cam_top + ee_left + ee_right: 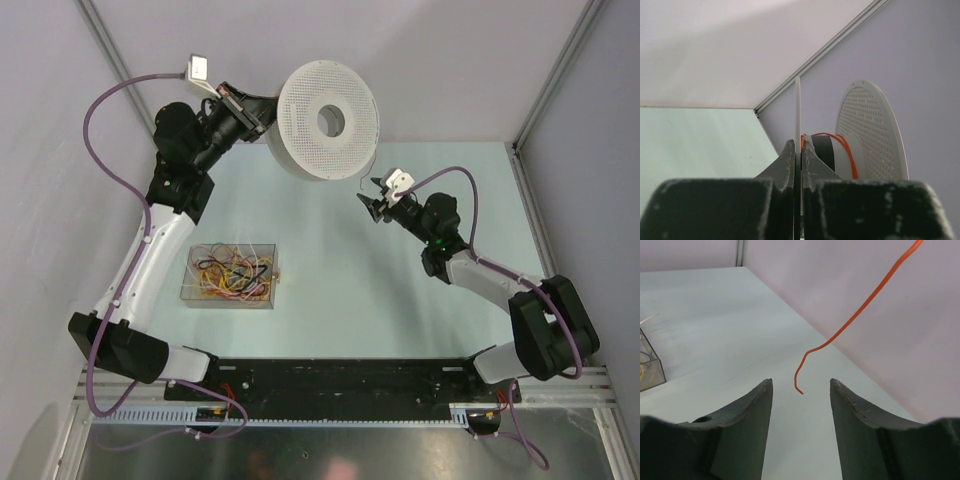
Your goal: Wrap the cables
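One white perforated spool (300, 105) is held above the tabletop's (340, 290) far edge, one flange pinched in the closed left gripper (799, 150). One orange cable (860, 307) is wound on its hub, and the free end hangs untouched just ahead of the parted jaws of the right gripper (375, 203). One clear box (186, 290) of tangled cables (232, 272), too knotted to be counted, is set near the left edge. Bare surface is seen between the box and the right gripper.

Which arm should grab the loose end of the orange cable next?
Right. The right gripper is open, with the orange cable dangling just ahead of its jaws. The left gripper is shut on the spool, holding it up.
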Robot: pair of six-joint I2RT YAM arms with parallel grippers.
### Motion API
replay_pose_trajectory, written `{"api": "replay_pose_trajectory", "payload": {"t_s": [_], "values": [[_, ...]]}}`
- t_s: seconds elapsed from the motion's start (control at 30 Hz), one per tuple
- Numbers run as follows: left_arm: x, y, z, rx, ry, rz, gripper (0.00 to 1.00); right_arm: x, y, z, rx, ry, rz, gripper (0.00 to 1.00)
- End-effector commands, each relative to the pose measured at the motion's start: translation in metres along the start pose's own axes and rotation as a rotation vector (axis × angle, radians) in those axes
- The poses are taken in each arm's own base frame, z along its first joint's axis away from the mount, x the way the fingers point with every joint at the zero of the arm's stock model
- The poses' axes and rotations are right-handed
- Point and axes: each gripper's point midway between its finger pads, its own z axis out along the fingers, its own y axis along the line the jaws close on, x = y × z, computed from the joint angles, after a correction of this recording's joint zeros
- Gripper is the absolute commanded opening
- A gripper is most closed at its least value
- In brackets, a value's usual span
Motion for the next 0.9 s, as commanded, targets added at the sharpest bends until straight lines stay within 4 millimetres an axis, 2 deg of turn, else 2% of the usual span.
{"api": "replay_pose_trajectory", "payload": {"t_s": [0.0,0.2,0.4,0.53,0.73,0.87], "values": [[-0.029,-0.051,-0.019,0.139,-0.083,0.023,0.0,-0.009,0.001,0.006,0.0,-0.052,-0.024,0.52],[-0.029,-0.055,-0.019,0.149,-0.081,0.014,0.0,-0.008,0.001,0.012,-0.008,-0.055,-0.033,0.49],[-0.03,-0.056,-0.019,0.154,-0.085,0.009,0.0,-0.005,0.002,0.016,-0.018,-0.052,-0.036,0.29],[-0.027,-0.055,-0.019,0.154,-0.076,0.0,0.0,-0.004,0.002,0.017,-0.021,-0.054,-0.037,0.22],[-0.024,-0.052,-0.019,0.148,-0.068,-0.007,0.0,-0.007,0.001,0.021,-0.022,-0.067,-0.054,0.25],[-0.024,-0.052,-0.019,0.149,-0.068,-0.008,0.0,-0.009,-0.001,0.023,-0.02,-0.072,-0.05,0.23]]}}
